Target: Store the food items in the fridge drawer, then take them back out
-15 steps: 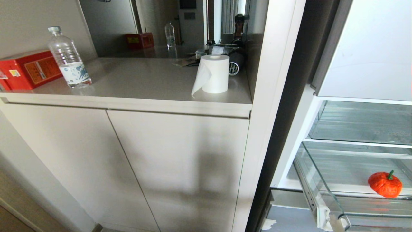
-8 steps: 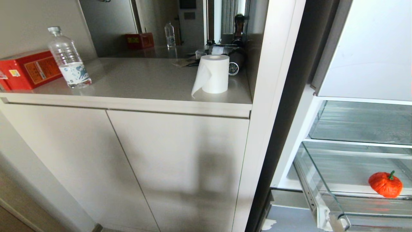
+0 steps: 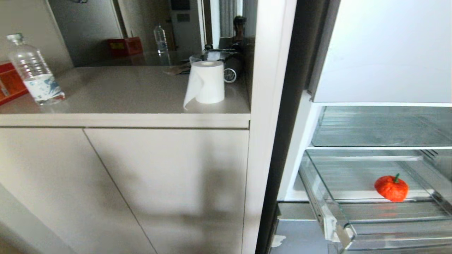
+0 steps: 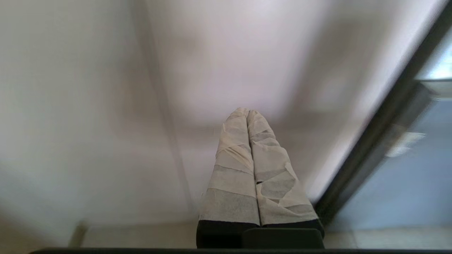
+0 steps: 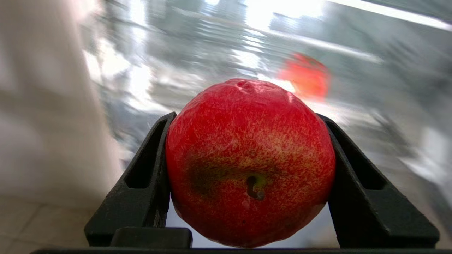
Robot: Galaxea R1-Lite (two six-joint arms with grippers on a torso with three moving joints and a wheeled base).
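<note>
Gripping a red apple [image 5: 250,160] between both black fingers [image 5: 141,187] of the right gripper [image 5: 249,116], stem end facing back toward the wrist, stem-to-blossom axis running along the fingers. Ahead of that gripper, beyond the apple: an orange-red fruit [image 3: 391,188], green stem pointing up, resting on the ribbed floor of the pulled-out fridge drawer [image 3: 348,234]. Left gripper [image 4: 248,112] pressed closed, taped fingers [image 4: 231,169] together, empty, facing a pale cabinet door [image 3: 166,183]. Further off, on the counter [image 3: 116,91]: toilet roll [image 3: 206,84], water bottle [image 3: 34,72].
</note>
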